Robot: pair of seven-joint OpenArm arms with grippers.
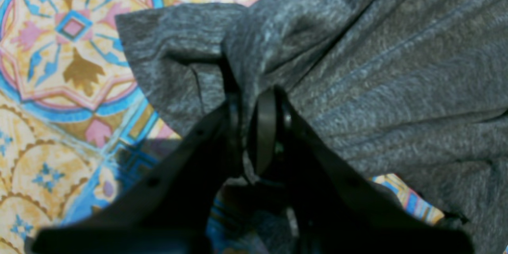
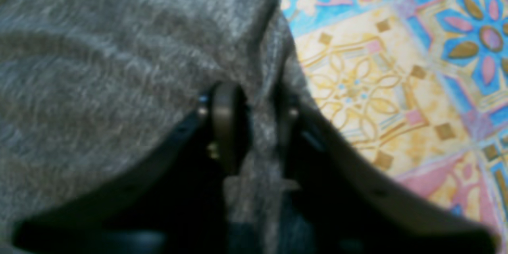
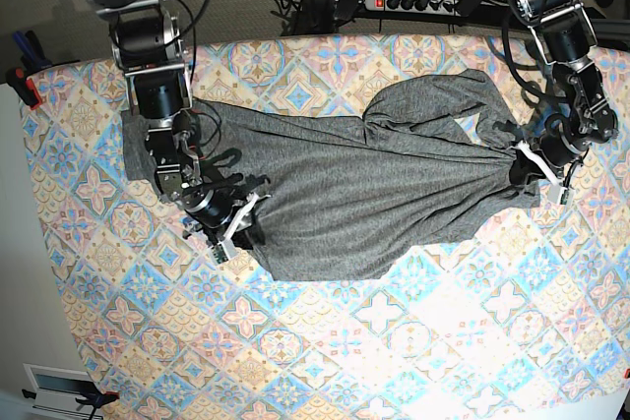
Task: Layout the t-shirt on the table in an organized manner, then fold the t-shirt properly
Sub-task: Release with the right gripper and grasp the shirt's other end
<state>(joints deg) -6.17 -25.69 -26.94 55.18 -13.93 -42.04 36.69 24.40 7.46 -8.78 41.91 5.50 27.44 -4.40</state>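
A dark heather-grey t-shirt [image 3: 354,189] lies stretched across the patterned worktop [image 3: 325,341], drawn between two robot hands in the overhead base view. At about 9 o'clock in that view, the right hand [image 3: 231,223] sits at the garment's lower edge; its wrist camera shows a bunched ridge of grey knit [image 2: 254,135] between the two fingers [image 2: 224,123], the jaws still partly open and closing on the cloth, the pastel blue, pink and cream tiles [image 2: 397,87] showing at 3 o'clock of the hand. From there the shirt runs rightward in long diagonal wrinkles, its upper edge humped into a loose fold near 12 o'clock, its lower hem curving toward 6 o'clock. At about 3 o'clock in the base view, the left hand [image 3: 536,166] grips the gathered end of the shirt, where the fabric narrows to a tight bunch. Its wrist camera shows the jaws fully closed, a fold of grey knit [image 1: 246,87] clamped between the fingers [image 1: 265,127], with a flap of cloth spreading toward 10 o'clock over the tiled worktop [image 1: 59,67]. A power strip [image 3: 418,2] and tangled cables lie beyond the worktop's left edge.
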